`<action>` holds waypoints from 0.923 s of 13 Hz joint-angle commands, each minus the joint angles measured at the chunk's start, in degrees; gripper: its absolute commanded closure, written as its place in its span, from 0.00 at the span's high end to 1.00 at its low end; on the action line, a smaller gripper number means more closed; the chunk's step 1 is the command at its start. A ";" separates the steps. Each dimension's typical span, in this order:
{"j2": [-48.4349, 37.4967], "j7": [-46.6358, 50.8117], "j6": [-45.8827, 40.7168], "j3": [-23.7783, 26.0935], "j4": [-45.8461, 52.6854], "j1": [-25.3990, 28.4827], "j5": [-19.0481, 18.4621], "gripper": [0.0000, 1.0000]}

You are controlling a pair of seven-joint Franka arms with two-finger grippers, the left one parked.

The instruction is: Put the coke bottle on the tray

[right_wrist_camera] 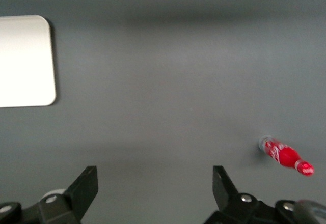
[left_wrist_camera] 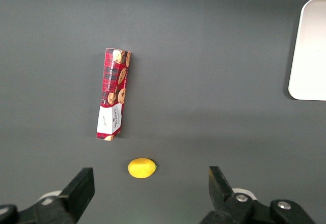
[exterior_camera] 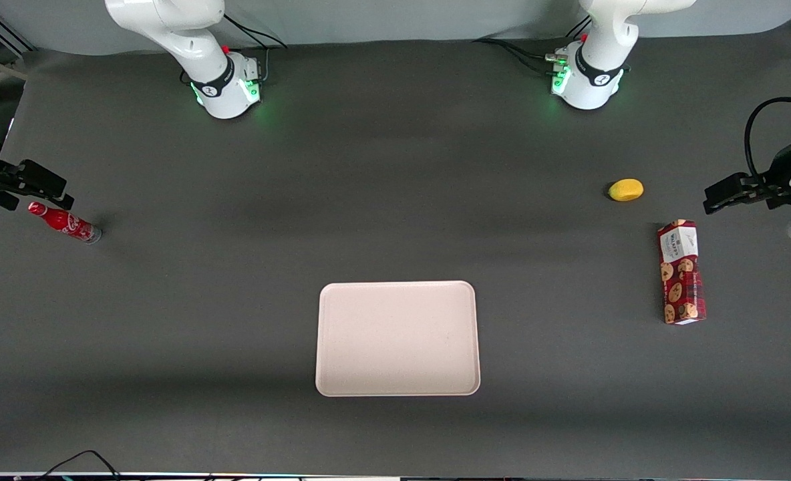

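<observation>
Red coke bottle (exterior_camera: 65, 222) near open gripper (exterior_camera: 31, 186), tray (exterior_camera: 397, 339) apart.

Your gripper (exterior_camera: 47, 192) hovers with fingers apart high above the table near the coke bottle (exterior_camera: 65, 223) standing on it, tray (exterior_camera: 397, 338) well apart, nearer the camera.

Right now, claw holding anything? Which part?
Nothing. The claw is open above bare table; the coke bottle stands upright near it, untouched, off the tray.
</observation>
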 commanded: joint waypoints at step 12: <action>-16.72 -27.08 12.09 -28.69 -26.90 -0.49 -9.48 1.00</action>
